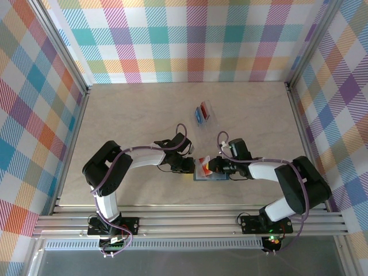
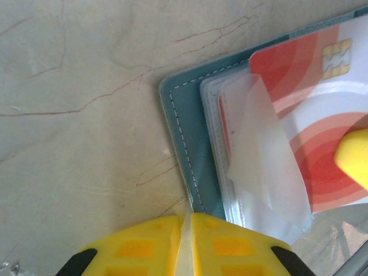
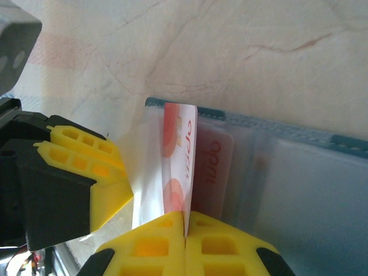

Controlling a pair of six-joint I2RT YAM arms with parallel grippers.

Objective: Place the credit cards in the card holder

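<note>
The red credit card (image 3: 179, 167), seemingly thin, stiff and slick, stands edge-on over the open teal card holder (image 3: 276, 123) on the surface (image 3: 259, 46), its end pinched in the right end effector (image 3: 185, 230); the left end effector (image 2: 185, 227) nips the holder's edge.

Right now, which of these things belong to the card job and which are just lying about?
Job:
red card in the right tool
teal wallet, its edge pinched by the left tool
spare cards, red and blue

Lying about:
clear case holding the spares
</note>
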